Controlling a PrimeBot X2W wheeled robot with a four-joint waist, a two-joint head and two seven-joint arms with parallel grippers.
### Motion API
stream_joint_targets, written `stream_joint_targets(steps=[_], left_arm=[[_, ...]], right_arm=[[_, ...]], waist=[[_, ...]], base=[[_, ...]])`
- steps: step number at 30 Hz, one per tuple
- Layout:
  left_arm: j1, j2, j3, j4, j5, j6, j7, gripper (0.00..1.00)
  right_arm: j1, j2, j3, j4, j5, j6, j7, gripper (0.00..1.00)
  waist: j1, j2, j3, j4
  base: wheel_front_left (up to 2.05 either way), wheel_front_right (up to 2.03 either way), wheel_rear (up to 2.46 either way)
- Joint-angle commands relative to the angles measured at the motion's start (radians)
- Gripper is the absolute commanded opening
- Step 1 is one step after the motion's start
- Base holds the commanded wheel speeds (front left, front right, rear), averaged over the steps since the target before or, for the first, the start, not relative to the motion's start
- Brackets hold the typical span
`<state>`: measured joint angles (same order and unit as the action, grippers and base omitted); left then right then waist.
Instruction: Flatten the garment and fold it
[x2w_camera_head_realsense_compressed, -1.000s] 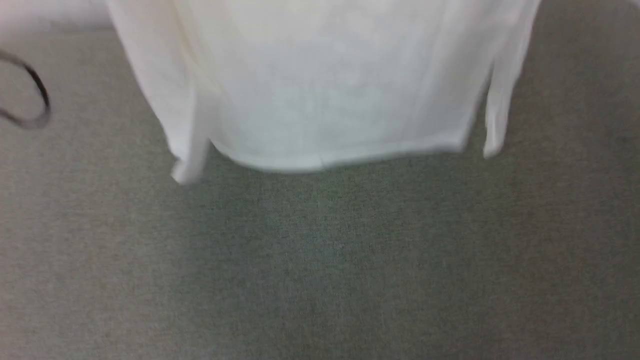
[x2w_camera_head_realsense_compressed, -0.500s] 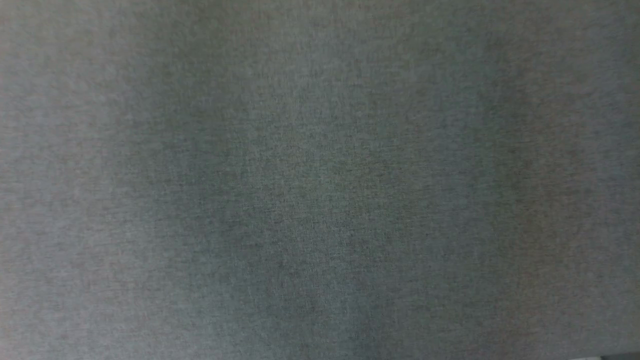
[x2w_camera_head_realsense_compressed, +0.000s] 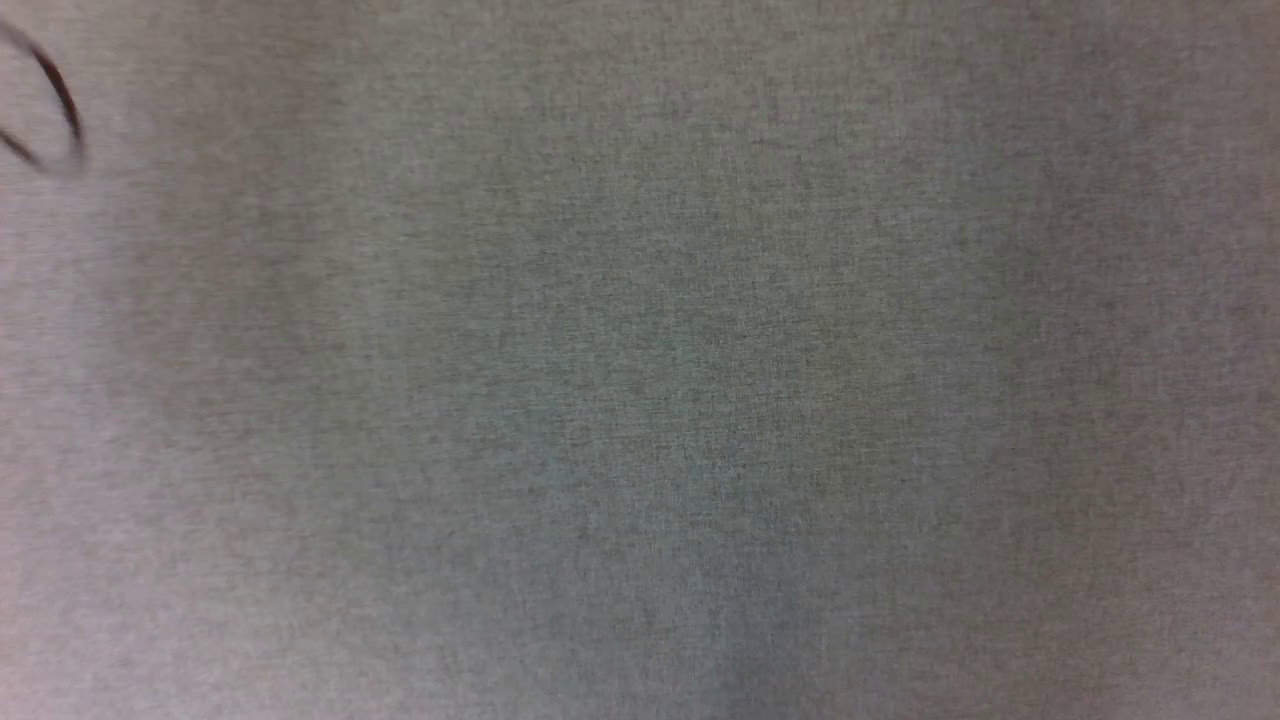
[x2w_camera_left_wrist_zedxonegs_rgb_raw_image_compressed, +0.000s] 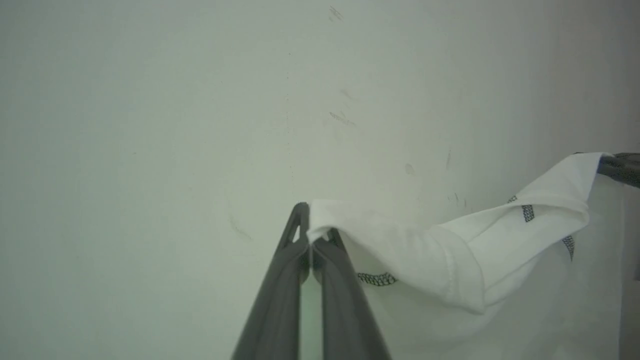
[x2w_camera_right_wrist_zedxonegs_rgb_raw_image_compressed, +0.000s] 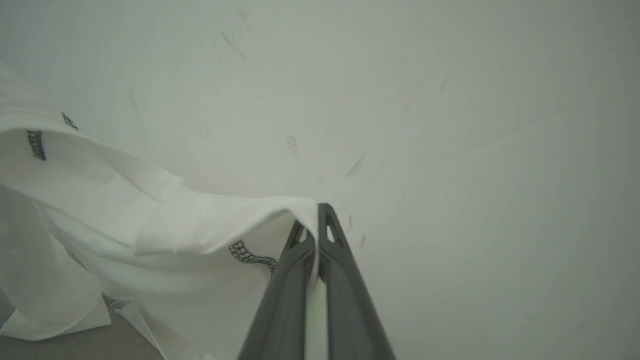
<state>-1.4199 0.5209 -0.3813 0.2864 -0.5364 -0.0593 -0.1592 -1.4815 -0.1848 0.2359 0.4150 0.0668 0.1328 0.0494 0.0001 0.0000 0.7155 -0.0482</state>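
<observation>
Left end effector (x2w_camera_left_wrist_zedxonegs_rgb_raw_image_compressed: 311, 235): both fingers pressed together, a pinch of white cloth caught near the tips. Right end effector (x2w_camera_right_wrist_zedxonegs_rgb_raw_image_compressed: 314, 222): same, fingers shut on a fold of the same cloth.

Garment (x2w_camera_left_wrist_zedxonegs_rgb_raw_image_compressed: 450, 255): held up in the air by these two pinches, strung between them in front of a pale scuffed wall (x2w_camera_left_wrist_zedxonegs_rgb_raw_image_compressed: 150, 100). The upper edge sags in a soft curve between the grips, so the arms are not yet pulling it taut. Dark grey stitching (x2w_camera_left_wrist_zedxonegs_rgb_raw_image_compressed: 377, 279) sits close to each pinch, which suggests both grips are at the shoulder seams. Judgement: hung from the shoulders so the body drops straight and creases fall out before it is laid flat. Flattening step, folding not begun.

Left wrist view: gives the span, with the other arm's dark tips at its right edge holding the far corner. Right wrist view: gives the drop, with lower cloth trailing down to a strip of grey surface at its bottom left. Head view: gives the landing ground, the grey woven worktop (x2w_camera_head_realsense_compressed: 640, 400), and a blurred dark loop (x2w_camera_head_realsense_compressed: 62, 100) at upper left, too smeared to name.
</observation>
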Motion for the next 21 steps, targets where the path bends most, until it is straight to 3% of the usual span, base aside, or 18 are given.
stream_joint_targets(steps=[1,6,12,17,21], left_arm=[[0.089,0.02,0.0,-0.055,-0.013,0.004,-0.008,0.0],[0.368,0.072,-0.004,-0.255,-0.031,0.062,-0.004,0.0],[0.734,0.12,-0.023,-0.478,-0.036,0.172,-0.006,0.0],[0.986,0.136,-0.065,-0.568,-0.029,0.249,-0.01,0.0],[1.103,0.132,-0.098,-0.579,-0.038,0.28,-0.005,0.0]], right_arm=[[0.079,-0.017,0.0,-0.065,0.031,-0.002,0.001,0.0],[0.336,-0.053,-0.021,-0.271,0.105,-0.002,0.072,0.0],[0.689,-0.069,-0.098,-0.486,0.142,-0.002,0.144,0.0],[0.974,-0.048,-0.157,-0.596,0.158,-0.002,0.172,0.0],[1.112,-0.035,-0.174,-0.617,0.169,-0.002,0.18,0.0]], waist=[[-0.0001,0.0,-0.073,0.025],[-0.0001,0.0,-0.151,0.03],[-0.0001,0.0,-0.247,0.034],[-0.0001,0.0,-0.318,0.036],[-0.0001,0.0,-0.35,0.036]], base=[[0.0,0.0,0.0],[0.0,0.0,0.0],[0.0,0.0,0.0],[0.0,0.0,0.0],[0.0,0.0,0.0]])
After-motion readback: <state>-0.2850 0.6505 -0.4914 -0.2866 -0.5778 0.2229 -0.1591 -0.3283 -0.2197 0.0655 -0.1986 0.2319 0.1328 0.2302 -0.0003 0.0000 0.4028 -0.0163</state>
